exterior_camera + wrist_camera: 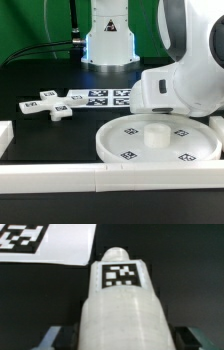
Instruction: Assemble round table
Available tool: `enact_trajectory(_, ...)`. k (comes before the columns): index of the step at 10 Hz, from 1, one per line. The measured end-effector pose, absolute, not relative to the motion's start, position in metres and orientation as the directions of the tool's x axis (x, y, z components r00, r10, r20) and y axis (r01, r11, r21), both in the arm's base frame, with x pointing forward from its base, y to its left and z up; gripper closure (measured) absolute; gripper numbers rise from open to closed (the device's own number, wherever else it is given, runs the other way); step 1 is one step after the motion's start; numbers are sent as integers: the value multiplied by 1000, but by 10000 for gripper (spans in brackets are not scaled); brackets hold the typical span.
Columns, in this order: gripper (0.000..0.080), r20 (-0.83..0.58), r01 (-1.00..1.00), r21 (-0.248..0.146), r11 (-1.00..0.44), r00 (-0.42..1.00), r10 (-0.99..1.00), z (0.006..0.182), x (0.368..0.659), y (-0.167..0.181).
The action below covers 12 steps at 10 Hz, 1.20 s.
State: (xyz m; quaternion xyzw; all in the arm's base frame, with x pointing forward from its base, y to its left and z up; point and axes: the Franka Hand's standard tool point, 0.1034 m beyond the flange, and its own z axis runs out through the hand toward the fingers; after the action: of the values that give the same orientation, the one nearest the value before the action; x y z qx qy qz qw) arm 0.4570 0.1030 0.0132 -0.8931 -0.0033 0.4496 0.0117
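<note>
ROUND TABLE, parts on hand, from the exterior view's left to its right

1. foot: cross-shaped, tagged, flat on the tabletop toward the edge at the exterior view's left. Loose, joined to nothing.
2. marker board: flat, mid-tabletop, just beside the foot. Rig item, not a part.
3. disc: large, round, rimmed and tagged. It lies flat at the tabletop's near edge, just behind the rail. A short white stub stands at its centre; I cannot tell whether it is a moulded socket or a separate piece. No leg is fitted.
4. leg: thick white cylinder with one tag. It appears to lie on bare tabletop, its tip toward a corner of the marker board. It does not show in the exterior view, where the arm hangs low beyond the disc and covers that spot.
5. fingers: one on either side of the leg's near end, partly open. I cannot tell whether they press on the leg, and it does not look lifted.

STATUS (judged): nothing is assembled and the three parts lie apart. The step in hand looks like taking hold of the leg. Outstanding: lift the leg, seat it at the disc's centre, then fit the foot onto the leg.
</note>
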Motion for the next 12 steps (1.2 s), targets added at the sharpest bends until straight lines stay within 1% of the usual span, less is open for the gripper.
enact_trajectory(2,393,-813,0,-25,-1000,581,21,37,462,103)
enact_trajectory(4,392,-818,12,-40,-999,573,40,57,467,100)
enact_trajectory(5,392,-823,18,-48,-999,566,50,70,470,97)
enact_trajectory(6,392,-822,18,-53,-998,567,54,76,472,94)
enact_trajectory(7,390,-812,18,-54,-998,582,54,71,474,96)
enact_trajectory(9,390,-794,18,-54,-998,606,54,71,478,97)
enact_trajectory(10,390,-790,27,-69,-997,609,71,71,480,96)
enact_trajectory(11,390,-762,49,-103,-993,637,111,76,491,94)
enact_trajectory(12,390,-707,62,-117,-991,695,127,84,506,94)
